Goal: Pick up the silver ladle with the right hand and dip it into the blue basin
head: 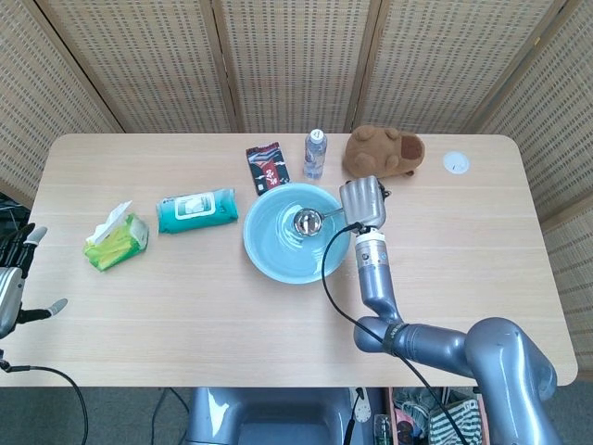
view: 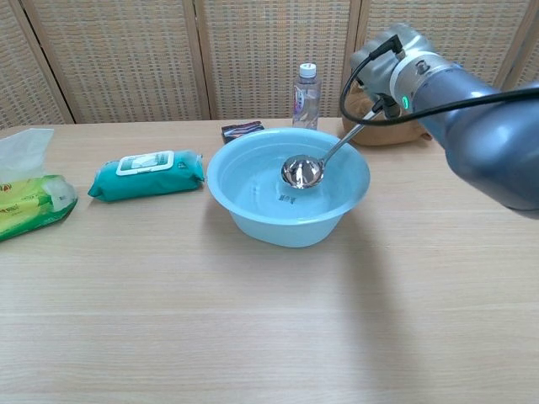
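Observation:
The blue basin (head: 269, 243) (view: 253, 210) stands in the middle of the table. The silver ladle (head: 307, 221) (view: 302, 172) has its bowl down inside the basin, the handle slanting up to the right. My right hand (head: 362, 200) grips the handle's top end just beyond the basin's right rim; in the chest view the hand itself is partly hidden behind the grey forearm (view: 438, 84). My left hand (head: 13, 278) hangs off the table's left edge with fingers apart and nothing in it.
A teal wipes pack (head: 195, 209) and a green tissue pack (head: 117, 239) lie left of the basin. Behind it are a dark snack packet (head: 267, 167), a water bottle (head: 315, 154), a brown plush toy (head: 383, 152) and a small white disc (head: 455, 163).

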{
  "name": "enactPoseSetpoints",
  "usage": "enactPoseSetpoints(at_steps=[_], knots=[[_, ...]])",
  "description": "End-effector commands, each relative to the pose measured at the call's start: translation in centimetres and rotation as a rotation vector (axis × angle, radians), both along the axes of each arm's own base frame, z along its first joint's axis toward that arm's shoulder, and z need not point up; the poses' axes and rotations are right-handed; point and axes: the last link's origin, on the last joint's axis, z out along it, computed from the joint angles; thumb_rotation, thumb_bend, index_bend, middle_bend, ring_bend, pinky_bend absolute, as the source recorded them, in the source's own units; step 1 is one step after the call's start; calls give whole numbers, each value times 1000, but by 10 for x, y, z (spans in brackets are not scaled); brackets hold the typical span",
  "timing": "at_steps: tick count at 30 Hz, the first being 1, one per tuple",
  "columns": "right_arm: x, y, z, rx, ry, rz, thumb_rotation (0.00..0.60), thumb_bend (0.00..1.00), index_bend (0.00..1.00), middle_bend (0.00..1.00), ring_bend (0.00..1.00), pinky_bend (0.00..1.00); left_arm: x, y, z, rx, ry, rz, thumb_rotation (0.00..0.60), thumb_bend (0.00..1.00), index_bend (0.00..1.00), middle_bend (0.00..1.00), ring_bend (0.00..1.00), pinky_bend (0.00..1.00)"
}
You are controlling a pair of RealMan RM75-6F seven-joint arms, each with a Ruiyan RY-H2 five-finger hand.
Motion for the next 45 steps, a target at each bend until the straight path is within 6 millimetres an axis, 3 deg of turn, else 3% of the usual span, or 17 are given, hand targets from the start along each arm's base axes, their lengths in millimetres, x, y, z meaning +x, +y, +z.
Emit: enactPoseSetpoints(at_steps=[1, 12, 19, 26, 33, 45], knots=[[-1, 3, -8, -10, 41, 35, 600, 760, 702, 995, 927, 1000, 0, 1, 0, 0, 0, 2, 600, 0, 0, 0, 0, 0], [-7, 12, -28, -5, 200, 83, 600, 760, 702, 997, 927, 1000, -2, 3, 0, -10, 1, 9, 600, 0, 0, 0, 0, 0], [-8, 25, -29, 37, 213, 10, 600, 760, 702, 997, 927, 1000, -1, 3, -1, -13, 7, 9, 600, 0, 0, 0, 0, 0], [-7, 35, -18, 119, 62, -148, 600, 768, 705, 998, 927, 1000, 0, 1, -2, -15, 8, 6, 600, 0, 0, 0, 0, 0], [-1, 30, 5, 179, -129, -333, 600, 782, 707, 998, 927, 1000, 0, 0, -3, -20, 8, 4, 600, 0, 0, 0, 0, 0], [22, 20, 37, 223, -327, -432, 600, 783, 708, 998, 927, 1000, -1, 2, -3, -24, 7, 13, 600, 0, 0, 0, 0, 0]])
